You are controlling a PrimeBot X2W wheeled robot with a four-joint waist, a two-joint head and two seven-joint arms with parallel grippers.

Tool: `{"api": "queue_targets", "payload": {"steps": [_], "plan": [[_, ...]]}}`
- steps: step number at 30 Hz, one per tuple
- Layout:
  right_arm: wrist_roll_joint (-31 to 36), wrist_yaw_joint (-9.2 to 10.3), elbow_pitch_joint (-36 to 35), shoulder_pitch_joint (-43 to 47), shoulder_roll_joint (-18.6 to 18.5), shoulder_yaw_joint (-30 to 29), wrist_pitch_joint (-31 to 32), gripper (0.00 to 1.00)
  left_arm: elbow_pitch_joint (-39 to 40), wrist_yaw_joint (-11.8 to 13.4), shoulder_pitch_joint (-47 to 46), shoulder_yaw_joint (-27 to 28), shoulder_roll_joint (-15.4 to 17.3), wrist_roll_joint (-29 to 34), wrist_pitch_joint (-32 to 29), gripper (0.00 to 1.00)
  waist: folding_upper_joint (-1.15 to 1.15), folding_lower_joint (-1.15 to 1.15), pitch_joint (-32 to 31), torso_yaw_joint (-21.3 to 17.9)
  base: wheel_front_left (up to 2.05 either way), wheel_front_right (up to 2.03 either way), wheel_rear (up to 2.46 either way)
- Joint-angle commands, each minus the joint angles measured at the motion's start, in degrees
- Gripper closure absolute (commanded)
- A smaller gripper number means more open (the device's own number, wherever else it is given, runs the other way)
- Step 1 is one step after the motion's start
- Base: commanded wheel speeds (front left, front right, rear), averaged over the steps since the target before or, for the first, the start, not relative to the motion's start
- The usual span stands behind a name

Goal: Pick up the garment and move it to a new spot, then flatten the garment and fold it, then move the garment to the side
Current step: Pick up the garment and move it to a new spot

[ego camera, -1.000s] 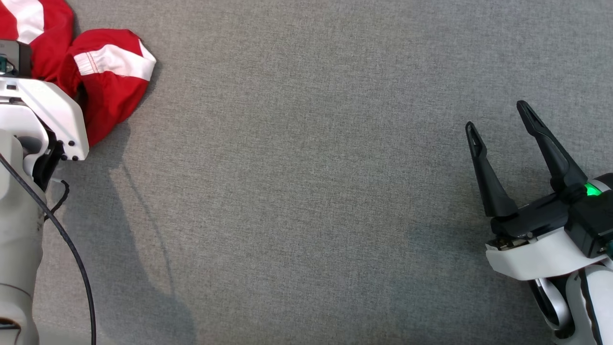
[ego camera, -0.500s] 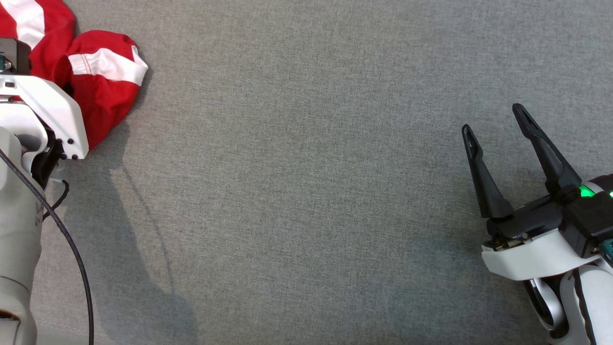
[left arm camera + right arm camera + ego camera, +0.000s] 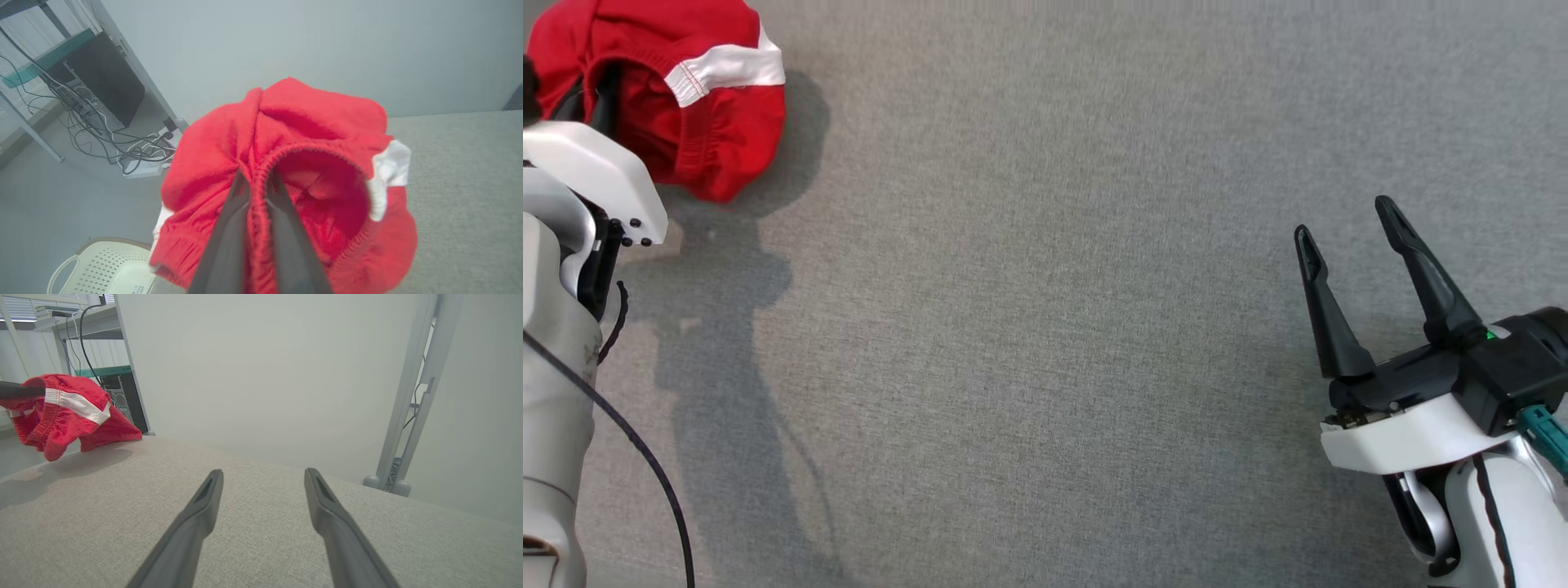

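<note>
The left jaws are clamped shut on the elastic waistband of the red garment [image 3: 715,135], which hangs bunched over the far-left corner of the grey surface [image 3: 1045,327]. The right jaws stand spread wide, holding nothing, over the surface's near-right part.

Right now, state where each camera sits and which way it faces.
Head view: on the head, looking down on the grey table; left arm at left, open right fingers at lower right.
Left wrist view: on the left wrist, facing the wall along the left fingers, shut on the red garment.
Right wrist view: on the right wrist, looking low across the table toward the wall, its open fingers rising from the bottom.
Shared: all three views show the garment and the table.
</note>
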State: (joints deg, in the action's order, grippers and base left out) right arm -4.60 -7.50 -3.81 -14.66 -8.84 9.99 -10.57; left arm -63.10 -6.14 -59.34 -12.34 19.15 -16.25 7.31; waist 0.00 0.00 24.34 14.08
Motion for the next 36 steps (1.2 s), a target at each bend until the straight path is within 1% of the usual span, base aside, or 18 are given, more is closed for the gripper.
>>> {"api": "queue_targets", "payload": {"steps": [1, 5, 7, 14, 19, 24, 29, 33, 34, 36], "plan": [[-0.3, 0.02, 0.4, 0.4, 0.1, 0.1, -0.4, 0.0, 0.4, 0.3, 0.5, 0.0, 0.3, -0.2, 0.9, 1.0, 0.0, 0.0, -2.0, -0.4, 0.0, 0.0, 0.0], [-0.8, 0.02, 2.2, 0.9, 0.9, -0.2, -1.6, 0.0, 2.8, -0.3, 1.8, -0.6, 0.0, -0.2, 4.9, 1.0, 0.0, 0.0, -5.2, -1.1, 0.0, 0.0, 0.0], [-1.0, 0.02, 3.3, 1.2, 1.6, -0.9, -2.3, 0.0, 6.0, -0.6, 2.7, -1.1, -0.4, -0.4, 6.5, 1.0, 0.0, 0.0, -7.7, -1.9, 0.0, 0.0, 0.0], [-1.5, 0.02, 4.8, 2.2, 2.7, -2.6, -3.4, 0.0, 18.1, -0.9, 7.6, -1.4, -1.7, -1.6, 7.7, 1.0, 0.0, 0.0, -12.4, -4.5, 0.0, 0.0, 0.0], [-1.5, 0.02, 5.3, 3.0, 3.4, -4.1, -3.9, 0.0, 28.7, -0.3, 13.5, -2.4, -3.1, -1.7, 7.8, 1.0, 0.0, 0.0, -14.5, -6.9, 0.0, 0.0, 0.0], [-1.2, 0.02, 5.2, 3.5, 3.6, -5.5, -4.3, 0.0, 38.8, -0.5, 20.0, -5.2, -4.7, -2.6, 4.7, 1.0, 0.0, 0.0, -15.4, -9.1, 0.0, 0.0, 0.0], [-0.9, 0.01, 5.0, 3.3, 3.8, -6.4, -4.4, 0.0, 47.3, -0.3, 25.4, -9.7, -5.8, -1.1, 0.8, 1.0, 0.0, 0.0, -15.1, -11.8, 0.0, 0.0, 0.0], [-0.6, 0.02, 4.9, 2.6, 4.0, -6.9, -4.5, 0.0, 50.4, 0.3, 28.2, -13.1, -6.7, 0.4, -1.5, 1.0, 0.0, 0.0, -14.1, -14.5, 0.0, 0.0, 0.0], [-0.6, 0.02, 4.9, 2.6, 4.0, -6.9, -4.5, 0.0, 50.4, 0.3, 28.2, -13.1, -6.7, 0.4, -1.5, 1.0, 0.0, 0.0, -14.1, -14.5, 0.0, 0.0, 0.0], [-0.6, 0.02, 4.9, 2.4, 4.1, -7.0, -4.6, 0.0, 50.9, 0.6, 28.8, -14.5, -7.0, 1.3, -1.9, 1.0, 0.0, 0.0, -13.5, -16.1, 0.0, 0.0, 0.0]]}}
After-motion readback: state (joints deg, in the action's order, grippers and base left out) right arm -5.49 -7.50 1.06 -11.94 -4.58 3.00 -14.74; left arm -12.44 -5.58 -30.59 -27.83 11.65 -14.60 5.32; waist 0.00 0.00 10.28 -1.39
